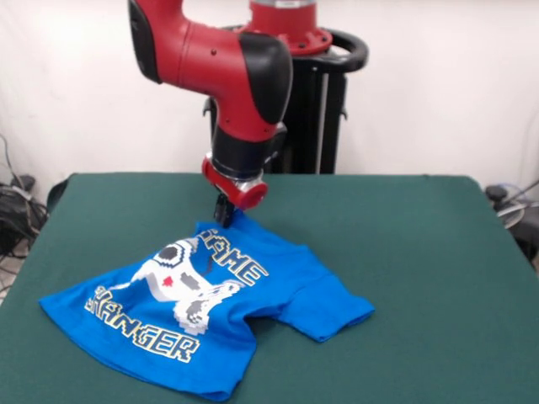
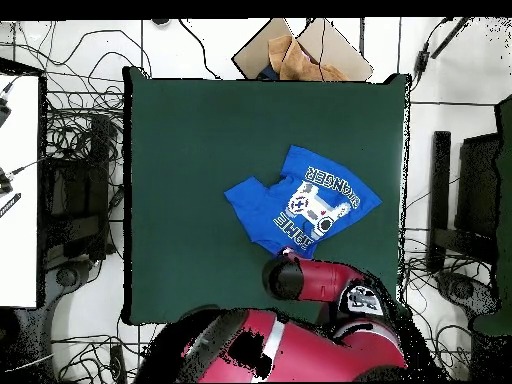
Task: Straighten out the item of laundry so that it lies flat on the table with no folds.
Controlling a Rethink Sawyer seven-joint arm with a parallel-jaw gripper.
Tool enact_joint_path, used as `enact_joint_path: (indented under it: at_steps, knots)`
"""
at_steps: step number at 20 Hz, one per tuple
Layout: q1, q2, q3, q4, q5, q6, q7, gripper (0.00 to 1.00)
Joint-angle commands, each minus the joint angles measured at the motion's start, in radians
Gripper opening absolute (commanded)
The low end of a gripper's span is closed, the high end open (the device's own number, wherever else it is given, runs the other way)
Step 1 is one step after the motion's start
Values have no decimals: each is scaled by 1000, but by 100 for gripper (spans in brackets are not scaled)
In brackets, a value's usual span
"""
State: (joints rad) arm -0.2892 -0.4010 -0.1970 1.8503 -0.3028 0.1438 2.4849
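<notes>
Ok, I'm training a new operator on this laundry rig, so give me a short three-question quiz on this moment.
1. True or false: the blue T-shirt lies fully flat on the green table.
2. Where is the gripper? A) at the shirt's edge nearest the robot B) over bare table, far from the shirt C) out of sight
3. What picture is printed on the shirt?

Key: 1 false, it is folded and bunched, hiding some of the lettering. 2 A. 3 a white pixel game controller.
</notes>
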Motion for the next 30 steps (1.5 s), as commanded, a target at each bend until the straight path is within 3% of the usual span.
enact_joint_path:
  at_steps: [1,9,19,30]
  knots:
    - [-110,-16,152,32,27,-4,46,0]
    - [-242,-55,298,63,14,40,-7,0]
    - [-247,-71,313,55,12,84,-7,0]
    - [-153,-140,250,-27,48,188,30,0]
